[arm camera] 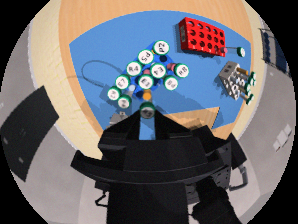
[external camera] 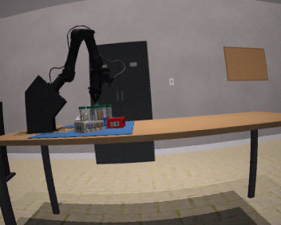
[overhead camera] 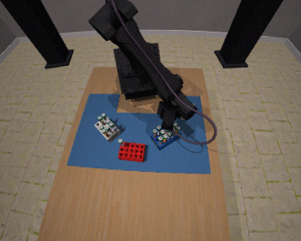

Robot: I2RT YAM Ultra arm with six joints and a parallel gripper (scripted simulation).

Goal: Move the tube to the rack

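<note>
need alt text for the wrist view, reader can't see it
The tool is closed on a green-rimmed tube cap beside the blue rack of capped tubes; the red rack and white rack stand farther off on the blue mat.
</note>
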